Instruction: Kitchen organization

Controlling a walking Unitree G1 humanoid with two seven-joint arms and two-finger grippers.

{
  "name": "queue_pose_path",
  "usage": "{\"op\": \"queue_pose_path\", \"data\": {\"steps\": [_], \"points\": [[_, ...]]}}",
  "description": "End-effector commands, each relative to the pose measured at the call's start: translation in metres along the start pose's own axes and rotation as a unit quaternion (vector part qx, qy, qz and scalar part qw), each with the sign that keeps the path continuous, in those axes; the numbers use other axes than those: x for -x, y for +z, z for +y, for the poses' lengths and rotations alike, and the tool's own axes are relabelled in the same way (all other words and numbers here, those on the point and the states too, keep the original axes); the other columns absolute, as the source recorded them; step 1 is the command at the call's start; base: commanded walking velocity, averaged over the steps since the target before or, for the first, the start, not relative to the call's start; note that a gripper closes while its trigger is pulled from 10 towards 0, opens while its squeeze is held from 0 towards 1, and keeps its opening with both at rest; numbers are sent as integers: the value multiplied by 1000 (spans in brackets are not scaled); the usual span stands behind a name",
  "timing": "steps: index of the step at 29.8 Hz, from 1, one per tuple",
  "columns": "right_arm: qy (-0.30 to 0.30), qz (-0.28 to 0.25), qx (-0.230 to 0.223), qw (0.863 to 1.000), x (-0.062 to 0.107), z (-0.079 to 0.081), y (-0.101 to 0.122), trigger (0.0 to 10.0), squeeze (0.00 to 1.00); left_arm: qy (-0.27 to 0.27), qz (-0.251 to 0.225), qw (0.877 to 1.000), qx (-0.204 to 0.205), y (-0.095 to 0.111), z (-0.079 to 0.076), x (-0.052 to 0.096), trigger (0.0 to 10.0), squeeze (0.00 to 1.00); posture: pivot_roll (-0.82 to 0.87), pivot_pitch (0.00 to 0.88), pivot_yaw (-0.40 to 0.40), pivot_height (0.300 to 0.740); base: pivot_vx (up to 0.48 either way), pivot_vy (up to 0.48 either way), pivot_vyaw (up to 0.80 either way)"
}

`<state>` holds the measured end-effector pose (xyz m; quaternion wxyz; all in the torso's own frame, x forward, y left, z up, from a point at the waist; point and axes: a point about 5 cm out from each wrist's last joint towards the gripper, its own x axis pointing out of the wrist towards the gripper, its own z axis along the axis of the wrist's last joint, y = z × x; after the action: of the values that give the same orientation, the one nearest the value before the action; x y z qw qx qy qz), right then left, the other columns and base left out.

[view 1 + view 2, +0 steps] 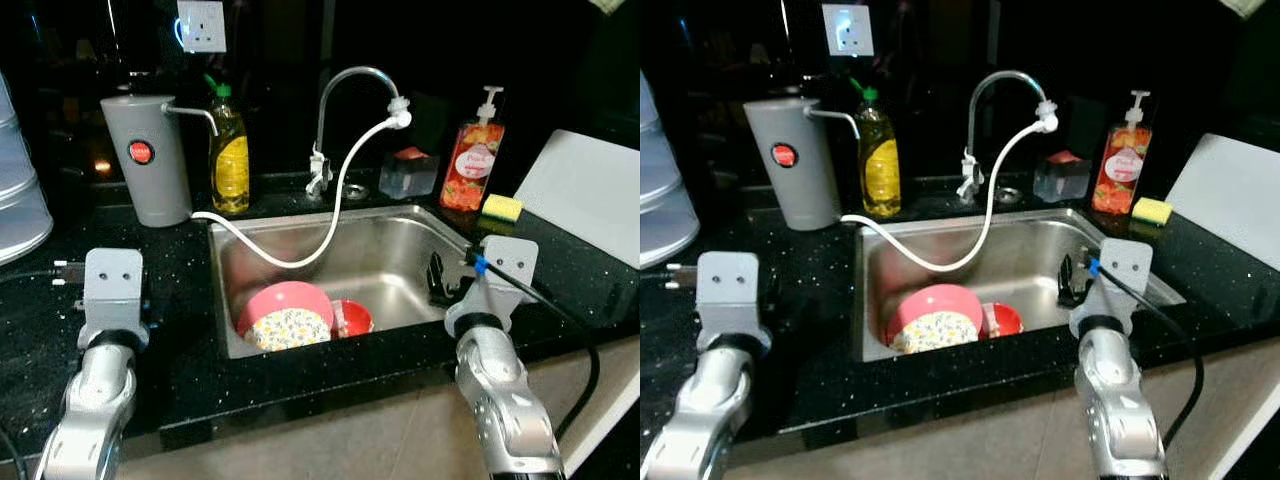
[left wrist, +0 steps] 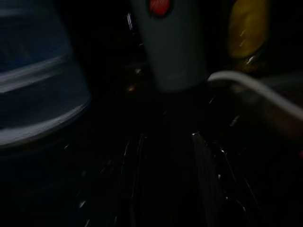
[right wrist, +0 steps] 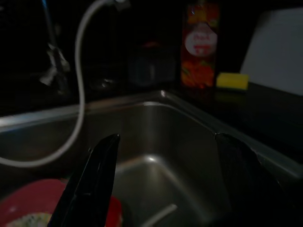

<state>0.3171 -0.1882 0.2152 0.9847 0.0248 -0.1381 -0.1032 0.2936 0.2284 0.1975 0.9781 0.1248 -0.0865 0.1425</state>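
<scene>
left gripper [image 2: 165, 179]: over the dark counter [image 1: 190, 300] left of the sink, fingers apart, empty.
right gripper [image 3: 165, 184]: above the sink's right rim, fingers wide apart, empty.
dishes: pink bowl [image 1: 290, 300], patterned bowl [image 1: 288, 328] and red bowl [image 1: 352, 318] lie in the sink [image 1: 400, 250], mouths upward, no clear long axis.
progress: dishes remain in the sink; stage undeterminable.
far: hose [image 1: 335, 210], soap bottles upright.

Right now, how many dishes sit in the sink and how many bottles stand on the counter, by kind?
Bowls in the steel sink: 3 - pink bowl, floral bowl, small red bowl.
Bottles: 2 - yellow dish-soap bottle, orange pump bottle.
Total: 5
</scene>
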Motion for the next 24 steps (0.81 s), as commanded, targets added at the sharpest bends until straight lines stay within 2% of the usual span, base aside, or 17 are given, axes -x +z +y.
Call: {"op": "queue_pose_path", "data": {"steps": [1,6,19,22,24], "points": [[-9,8,6,1000,1,-5,-6,10000,0,14,1,1000,-18,-4,6,1,10000,0,-51,22,-6,740,0,0,0],[-1,11,5,1000,4,-3,-11,10000,0,25,10,999,-24,-13,8,3,10000,0,-53,26,-6,740,0,0,0],[9,7,-29,1000,2,1,-10,10000,0,29,-10,999,-17,-7,4,-2,10000,0,-54,25,-8,740,0,0,0],[7,7,-31,999,2,-1,-11,10000,0,22,-11,1000,-6,-7,2,-2,10000,0,-53,25,-9,740,0,0,0],[6,7,-31,999,2,-1,-11,10000,0,10,-13,1000,16,-6,-2,-2,10000,0,-53,25,-9,740,0,0,0]]}}
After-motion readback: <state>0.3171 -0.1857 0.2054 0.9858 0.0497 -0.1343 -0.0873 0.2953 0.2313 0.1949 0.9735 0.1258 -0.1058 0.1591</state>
